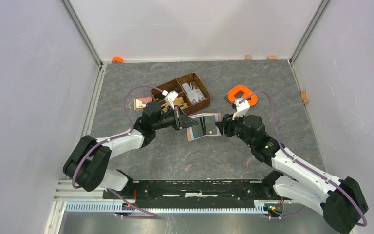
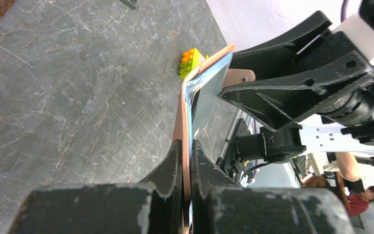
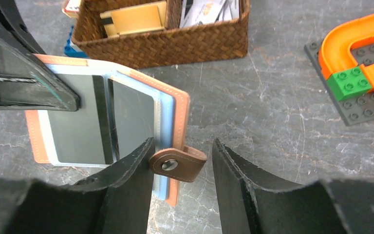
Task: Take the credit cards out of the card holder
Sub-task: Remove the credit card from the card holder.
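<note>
Entry, grey marbled table [image 1: 175, 161], contents as we find them.

1. Tan-pink leather-like folding card holder [image 1: 204, 126]: open at the middle of the table, just on the near side of the basket. It does not rest on the surface.
2. Flat grey-blue credit cards [image 3: 133, 117]: seated in the holder's pale-blue pockets.
3. Left gripper [image 2: 187, 168]: clamped on the holder's left leaf, its black finger covering part of that leaf.
4. Right gripper [image 3: 181, 180]: parted, with the brown snap tab [image 3: 177, 163] between its fingers and touching the finger on the holder's side.
5. Dark brown woven wicker basket [image 3: 175, 46]: three compartments, toward the far edge, close behind the holder. We see a tan card and white papers inside.
6. Orange curved plastic track [image 3: 355, 34]: on a dark grey studded baseplate [image 3: 365, 109] with a green brick [image 3: 350, 83], toward the right edge.
</note>
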Motion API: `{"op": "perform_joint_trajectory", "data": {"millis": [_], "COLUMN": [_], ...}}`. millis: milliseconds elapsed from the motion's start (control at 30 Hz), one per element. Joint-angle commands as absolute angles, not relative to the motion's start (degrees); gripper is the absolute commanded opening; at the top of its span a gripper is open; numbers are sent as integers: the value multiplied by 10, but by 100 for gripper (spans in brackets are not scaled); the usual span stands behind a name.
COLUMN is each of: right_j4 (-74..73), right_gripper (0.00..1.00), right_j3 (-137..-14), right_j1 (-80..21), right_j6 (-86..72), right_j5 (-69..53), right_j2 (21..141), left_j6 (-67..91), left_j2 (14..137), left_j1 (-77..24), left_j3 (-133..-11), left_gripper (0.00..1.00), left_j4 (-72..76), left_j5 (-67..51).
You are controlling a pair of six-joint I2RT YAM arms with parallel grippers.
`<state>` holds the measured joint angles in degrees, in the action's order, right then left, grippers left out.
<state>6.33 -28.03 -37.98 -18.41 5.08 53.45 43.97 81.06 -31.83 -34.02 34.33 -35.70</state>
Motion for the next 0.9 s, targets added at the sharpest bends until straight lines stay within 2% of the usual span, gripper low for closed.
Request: {"op": "perform_joint_trajectory", "data": {"millis": [0,233,433,633,867], "right_j4": [90,189,227,216,282], "right_gripper": [51,43,37,33,31], "right_j3": [-285,-247,-265,-280,-243], "right_j1": [-377,-377,-377,-368,-289], "right_j6": [-161,-150,-174,-190,-255], "right_j5": [39,-116,-237,-246,-322], "right_j2": [493,457,542,603,606], "left_j6": [402,415,426,438,484], "left_j2": [784,801,802,794,809], "left_j1": [-317,-318,-324,-331,-336], "left_j3": [-342,-347,-348,-342,-331], "left_gripper": [6,5,2,2,2], "left_j4": [316,324,347,384,482], "left_j5": [-332,-341,-359,-379,-419]}}
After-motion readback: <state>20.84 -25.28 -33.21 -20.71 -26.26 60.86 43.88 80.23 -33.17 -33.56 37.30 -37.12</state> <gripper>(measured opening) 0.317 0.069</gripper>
